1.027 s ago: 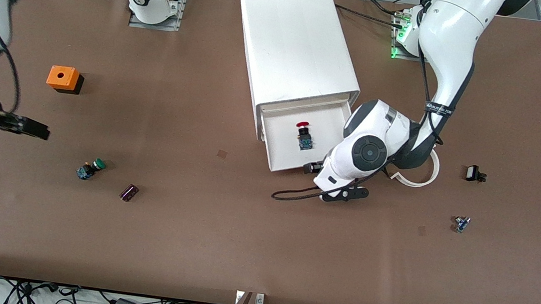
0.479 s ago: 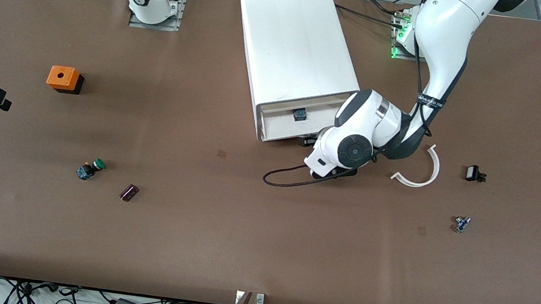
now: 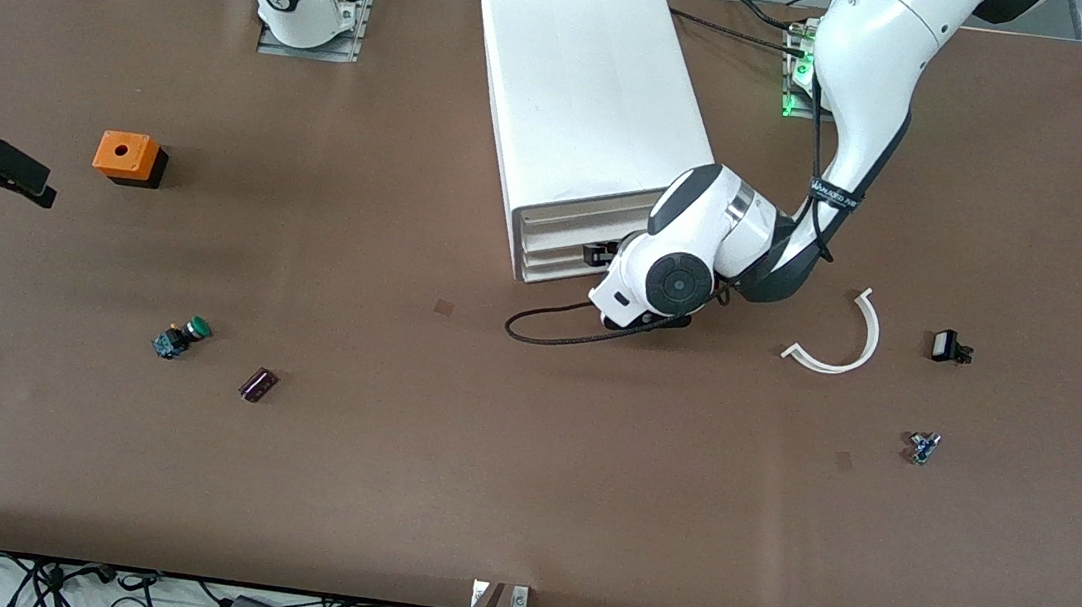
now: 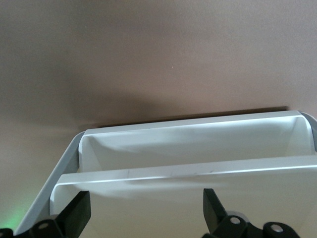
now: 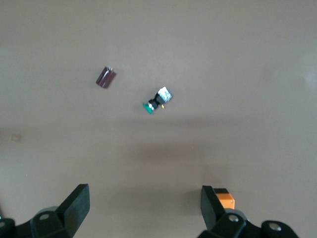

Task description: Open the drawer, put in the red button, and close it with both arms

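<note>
The white cabinet (image 3: 594,88) stands at the middle of the table and its drawer (image 3: 563,240) is pushed in. The red button is hidden from every view. My left gripper (image 3: 599,253) is open and empty, right at the drawer front. In the left wrist view the gripper (image 4: 146,218) faces the white drawer front (image 4: 188,198), with one finger on each side. My right gripper (image 3: 16,176) is open and empty over the table at the right arm's end, beside the orange box (image 3: 125,156). The right wrist view shows this gripper (image 5: 143,208) above the table with a purple part, a green-capped switch and the orange box's edge.
A green-capped switch (image 3: 183,336) and a purple part (image 3: 258,383) lie nearer the front camera than the orange box; both show in the right wrist view (image 5: 157,100) (image 5: 105,77). A white curved strip (image 3: 843,345), a black part (image 3: 949,346) and a small blue part (image 3: 922,447) lie toward the left arm's end.
My left gripper pushed the open drawer in until it shut, and the red button went out of sight inside. My right gripper drew back toward the right arm's end of the table.
</note>
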Robot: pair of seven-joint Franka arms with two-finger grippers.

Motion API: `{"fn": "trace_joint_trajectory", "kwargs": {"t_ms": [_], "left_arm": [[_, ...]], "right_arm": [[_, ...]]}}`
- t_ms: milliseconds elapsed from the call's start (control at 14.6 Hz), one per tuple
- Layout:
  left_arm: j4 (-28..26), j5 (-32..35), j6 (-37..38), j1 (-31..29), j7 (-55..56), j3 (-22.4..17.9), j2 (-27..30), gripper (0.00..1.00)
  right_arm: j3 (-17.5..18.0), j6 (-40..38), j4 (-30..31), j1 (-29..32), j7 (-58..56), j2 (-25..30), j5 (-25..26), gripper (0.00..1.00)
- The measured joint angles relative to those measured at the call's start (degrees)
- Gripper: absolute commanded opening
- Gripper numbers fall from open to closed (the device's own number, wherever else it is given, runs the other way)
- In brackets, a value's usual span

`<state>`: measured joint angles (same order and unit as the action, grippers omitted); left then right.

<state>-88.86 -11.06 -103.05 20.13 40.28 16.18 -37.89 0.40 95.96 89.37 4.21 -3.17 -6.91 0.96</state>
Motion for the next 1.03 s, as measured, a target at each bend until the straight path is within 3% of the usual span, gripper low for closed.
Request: {"fn": "trace_joint_trajectory", "kwargs": {"t_ms": [205,479,685,1027], "left_arm": [[-0.2,0.0,0.2,-0.2,0.0,0.0,0.3,1.0],[0.9,0.5,-0.1,-3.9,-0.2,-0.6,2.3,1.0],[3.8,6.1,0.0,-10.2,-1.6,-0.7,5.4,1.0],[6.3,16.8,0.6,-15.9,-14.3,-0.8,11.3,1.0]], "right_arm": [[0.0,1.3,5.5,0.0,0.0,3.9,0.1,1.0],[0.0,2.1,7.7,0.0,0.0,6.4,0.1,1.0],[0.0,2.1,7.9,0.1,0.0,6.5,0.1,1.0],[0.0,1.8,8.0,0.1,0.5,6.5,0.1,1.0]]}}
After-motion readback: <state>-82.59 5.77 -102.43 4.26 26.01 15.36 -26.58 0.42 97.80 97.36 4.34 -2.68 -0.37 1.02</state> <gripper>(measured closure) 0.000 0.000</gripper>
